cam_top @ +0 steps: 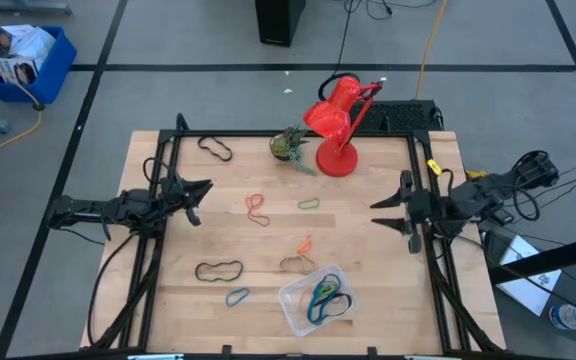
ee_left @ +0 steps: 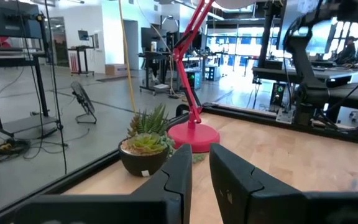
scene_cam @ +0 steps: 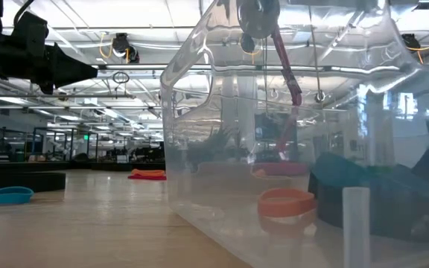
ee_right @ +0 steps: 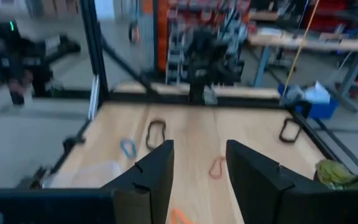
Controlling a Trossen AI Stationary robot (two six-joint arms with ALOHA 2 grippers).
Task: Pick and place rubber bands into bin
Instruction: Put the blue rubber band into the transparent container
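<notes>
Currently between picks: bin [cam_top: 313,298] at desk's [cam_top: 368,240] near edge, several rubber bands [cam_top: 326,300] inside; others [cam_top: 256,208] loose mid-desk. Right pincer [cam_top: 386,212] partly open, empty; left pincer [cam_top: 200,198] nearly closed, empty. Next: descend onto a loose band.

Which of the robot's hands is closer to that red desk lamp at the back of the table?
The right hand. It sits just off the red desk lamp, toward the right edge. The left hand is farther away, across the table on the left side.
</notes>
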